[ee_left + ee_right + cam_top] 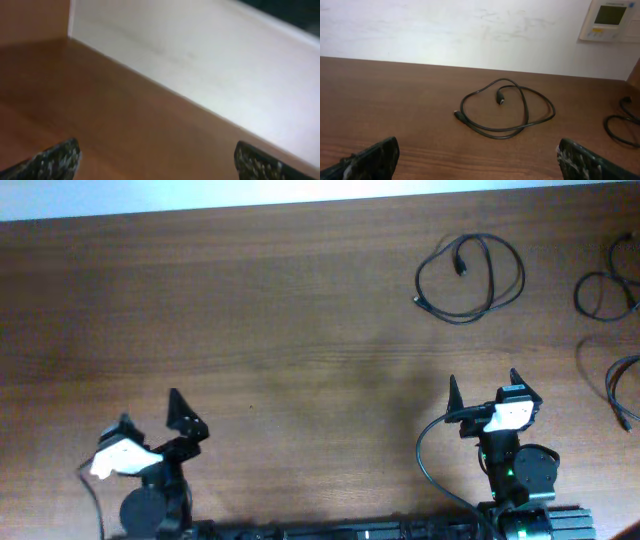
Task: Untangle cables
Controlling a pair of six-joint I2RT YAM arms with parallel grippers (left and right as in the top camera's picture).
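A black cable lies coiled in a loose loop on the wooden table at the back right; it also shows in the right wrist view, both plug ends free. A second black cable lies at the far right edge, and a third curves below it. My right gripper is open and empty near the front edge, well short of the coil. My left gripper is open and empty at the front left, far from every cable.
A white wall runs behind the table's far edge, with a white panel on it at the right. A black lead runs from the right arm's base. The left wrist view shows bare wood and the wall.
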